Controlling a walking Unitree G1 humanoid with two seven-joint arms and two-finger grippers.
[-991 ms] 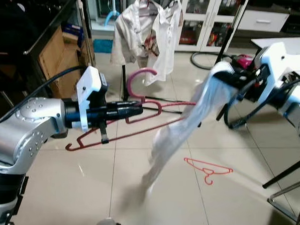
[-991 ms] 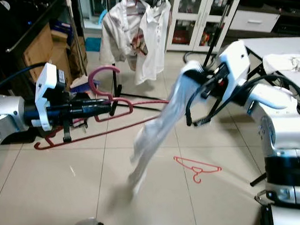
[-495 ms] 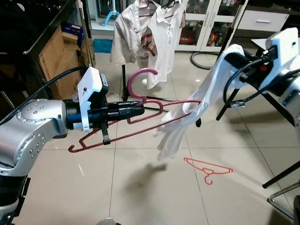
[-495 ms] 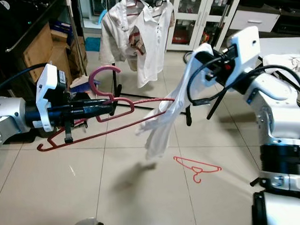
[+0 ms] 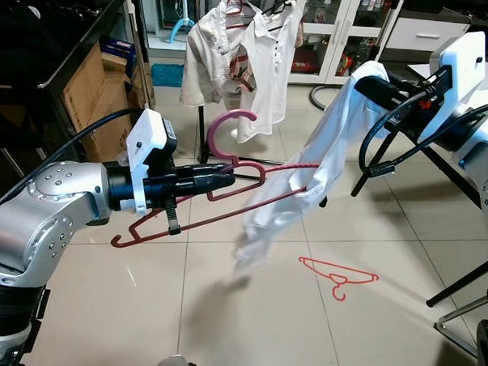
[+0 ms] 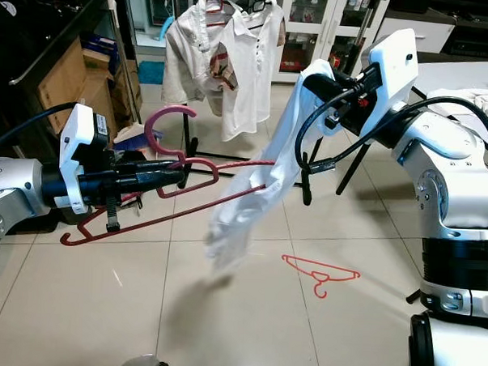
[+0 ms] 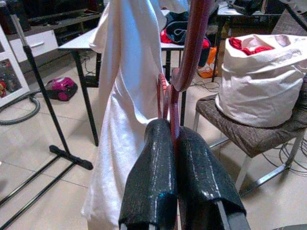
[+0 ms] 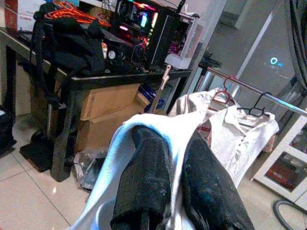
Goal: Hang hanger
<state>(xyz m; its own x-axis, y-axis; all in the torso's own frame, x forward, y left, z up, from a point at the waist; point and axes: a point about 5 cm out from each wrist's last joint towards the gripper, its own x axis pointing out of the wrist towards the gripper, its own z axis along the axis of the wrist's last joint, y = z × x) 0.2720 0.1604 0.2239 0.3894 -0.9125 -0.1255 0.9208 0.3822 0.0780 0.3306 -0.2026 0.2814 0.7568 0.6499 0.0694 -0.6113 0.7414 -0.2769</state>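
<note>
- Left gripper held out over the floor at chest height, jaws pinched tight on the dark-red hanger just below its hook; the left wrist view has both black fingers pressed against the red shaft.
- Hanger tilted: hook up, long bar sloping down toward the robot's left, far end running to the right into the white cloth.
- Right gripper raised high on the right, jaws closed on the top edge of a white garment; in the right wrist view, cloth is wrapped over & between the fingers.
- Garment hangs down from the right gripper in a long drape, lower part bunched & blurred, clear of the floor; the hanger's right end touches or passes into it mid-way, can't tell which.
- Second, thin red hanger lies flat on the tiled floor, below & to the right of the garment.
- Behind: clothes rack w/ two pale shirts on hangers, cardboard boxes to the left, glass-door cabinet at the back.
- White counter at far right w/ cloth heaped on it.
</note>
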